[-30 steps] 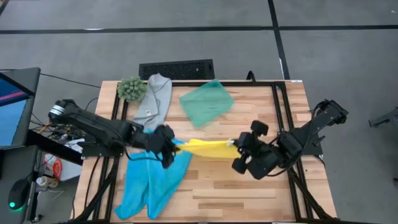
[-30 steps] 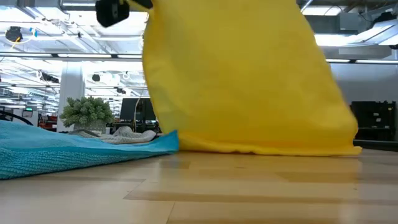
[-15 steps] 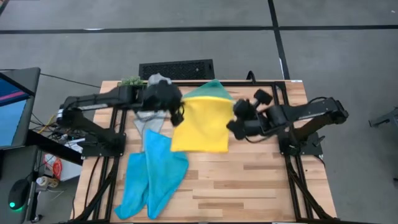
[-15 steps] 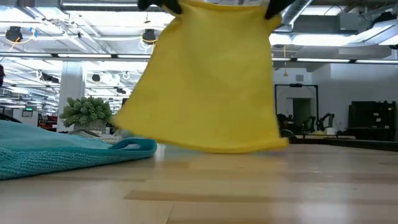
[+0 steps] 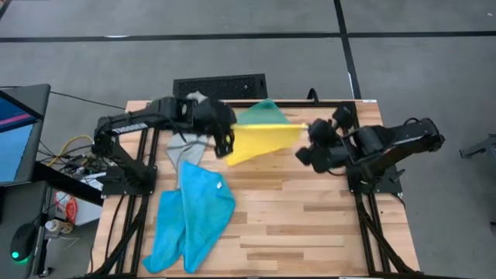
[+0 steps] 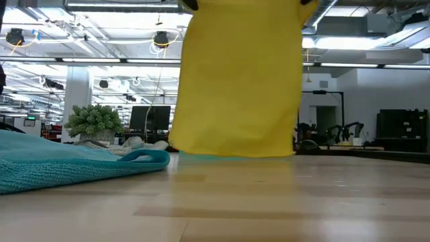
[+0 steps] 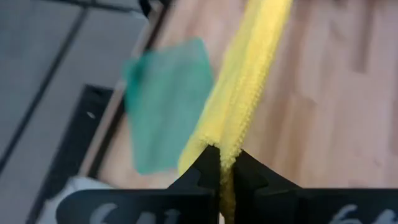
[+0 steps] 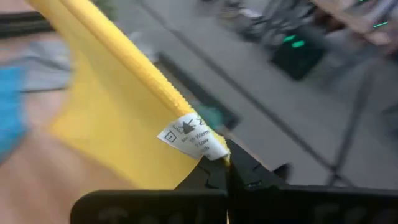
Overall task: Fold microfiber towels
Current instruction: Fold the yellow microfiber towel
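While both jaws pinch its top corners, the yellow microfiber towel (image 5: 260, 139) hangs taut between left gripper (image 5: 225, 144) and right gripper (image 5: 307, 147), its upper edge running jaw to jaw.

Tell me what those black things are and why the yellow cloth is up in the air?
Those are two robot arms at a wooden table. One picture looks down from above, one peeks across the tabletop, and two come from small cameras on the arms' wrists. Each arm ends in a claw. The left claw and the right claw are both shut on the yellow towel, each pinching a top corner, so it hangs like washing on a line. On the table lie blue towels, a grey towel, a green towel behind the yellow towel, and a little fuzzy plant.
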Action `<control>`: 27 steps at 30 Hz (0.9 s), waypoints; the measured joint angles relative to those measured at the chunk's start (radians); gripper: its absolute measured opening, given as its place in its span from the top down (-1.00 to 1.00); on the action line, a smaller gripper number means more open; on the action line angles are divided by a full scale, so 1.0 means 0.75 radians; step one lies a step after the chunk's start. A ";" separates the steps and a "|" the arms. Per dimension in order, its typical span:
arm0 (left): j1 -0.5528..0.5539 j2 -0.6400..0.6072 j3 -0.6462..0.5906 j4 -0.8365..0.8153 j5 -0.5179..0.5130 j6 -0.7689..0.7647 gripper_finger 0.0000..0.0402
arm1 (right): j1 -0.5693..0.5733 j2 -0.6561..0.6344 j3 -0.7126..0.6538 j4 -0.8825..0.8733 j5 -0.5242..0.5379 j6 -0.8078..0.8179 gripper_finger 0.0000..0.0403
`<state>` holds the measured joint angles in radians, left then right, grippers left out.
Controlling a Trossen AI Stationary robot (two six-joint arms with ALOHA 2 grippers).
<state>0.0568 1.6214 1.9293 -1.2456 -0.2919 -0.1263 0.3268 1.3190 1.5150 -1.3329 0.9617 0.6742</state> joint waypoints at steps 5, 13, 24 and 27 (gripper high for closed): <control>-0.211 0.021 -0.001 -0.103 -0.006 -0.189 1.00 | 0.257 0.054 -0.038 -0.101 -0.155 0.364 0.98; -0.560 0.166 -0.004 -0.113 -0.016 -0.386 1.00 | 0.610 0.313 -0.119 -0.004 -0.352 0.811 0.98; -0.820 0.538 -0.004 -0.088 0.068 -0.484 1.00 | 0.818 0.516 -0.120 0.288 -0.540 1.022 0.97; -0.828 0.605 -0.004 -0.063 0.188 -0.509 1.00 | 0.836 0.518 -0.120 0.361 -0.539 1.025 0.97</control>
<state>-0.5644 2.0753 1.9264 -1.2932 -0.1513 -0.5080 0.9539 1.7074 1.4254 -1.0623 0.5572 1.4427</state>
